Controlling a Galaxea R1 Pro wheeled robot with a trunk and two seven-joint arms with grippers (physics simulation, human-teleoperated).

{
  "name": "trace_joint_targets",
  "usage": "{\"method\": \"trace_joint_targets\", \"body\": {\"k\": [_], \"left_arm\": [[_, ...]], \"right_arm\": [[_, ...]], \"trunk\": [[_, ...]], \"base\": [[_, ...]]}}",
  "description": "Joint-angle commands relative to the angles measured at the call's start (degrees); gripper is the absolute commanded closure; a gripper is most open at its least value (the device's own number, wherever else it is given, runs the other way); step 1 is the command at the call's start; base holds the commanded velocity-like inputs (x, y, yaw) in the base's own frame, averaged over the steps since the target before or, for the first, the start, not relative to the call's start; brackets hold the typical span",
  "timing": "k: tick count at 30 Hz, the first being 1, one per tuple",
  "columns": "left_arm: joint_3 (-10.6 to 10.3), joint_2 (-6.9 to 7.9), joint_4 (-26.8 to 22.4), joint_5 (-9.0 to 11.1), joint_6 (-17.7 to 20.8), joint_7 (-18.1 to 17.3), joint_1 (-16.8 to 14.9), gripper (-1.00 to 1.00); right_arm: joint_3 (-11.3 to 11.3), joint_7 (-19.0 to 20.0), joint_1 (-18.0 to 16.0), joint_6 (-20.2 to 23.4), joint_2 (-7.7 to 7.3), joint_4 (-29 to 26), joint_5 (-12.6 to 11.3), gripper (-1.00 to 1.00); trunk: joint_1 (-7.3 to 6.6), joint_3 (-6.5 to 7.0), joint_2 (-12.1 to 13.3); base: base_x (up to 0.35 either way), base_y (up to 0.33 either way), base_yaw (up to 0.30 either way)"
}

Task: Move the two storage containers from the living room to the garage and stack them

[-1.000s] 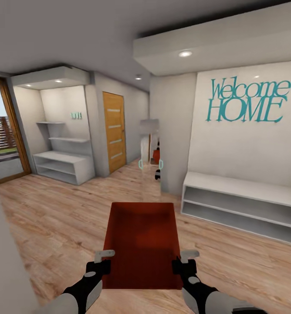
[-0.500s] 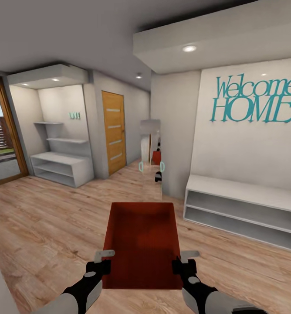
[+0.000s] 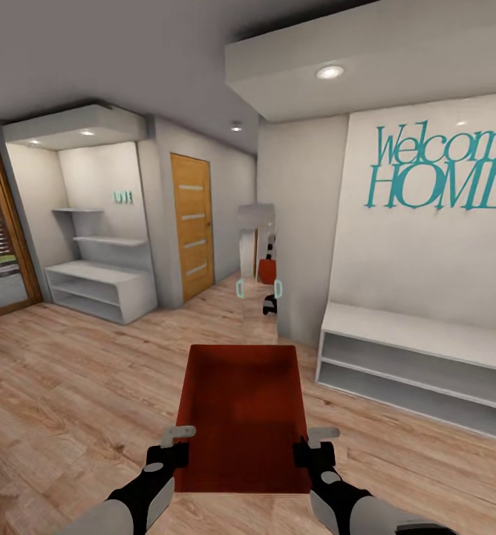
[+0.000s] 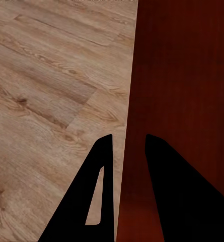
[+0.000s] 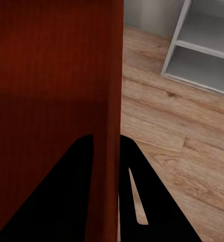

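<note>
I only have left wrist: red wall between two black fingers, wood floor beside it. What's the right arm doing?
Observer: The right gripper pinches the opposite wall of the same bin, one finger inside, one outside.
Operator: Is the bin off the ground?
Observer: Head view says yes: both grippers, left included, carry it level in front of the robot, open side up, nothing in it.
Operator: Garage yet?
Observer: No. The floor is light wood plank; a white wall ahead on the right reads "Welcome HOME".
Operator: Anything near the right side?
Observer: A low white shelf unit stands against that wall, apart from the bin.
</note>
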Motion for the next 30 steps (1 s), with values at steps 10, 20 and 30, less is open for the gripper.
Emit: {"method": "trace_joint_targets", "body": {"k": [10,20,30], "left_arm": [[0.7,0.02,0.2,0.3,-0.3,1.1,0.0,1.0],[0.7,0.02,0.2,0.3,-0.3,1.1,0.0,1.0],[0.7,0.02,0.2,0.2,-0.3,1.1,0.0,1.0]], "right_arm": [[-1.7,-0.4,-0.1,-0.2,0.04,-0.1,0.9,1.0],[-1.7,-0.4,-0.1,-0.2,0.01,-0.1,0.9,1.0],[-1.7,-0.4,-0.1,-0.2,0.01,-0.1,0.8,1.0]], "trunk": [[0.05,-0.09,-0.1],[0.05,-0.09,-0.1],[0.05,-0.09,-0.1]], "base": [[0.322,0.0,0.052],[0.322,0.0,0.249],[0.322,0.0,0.168]]}}
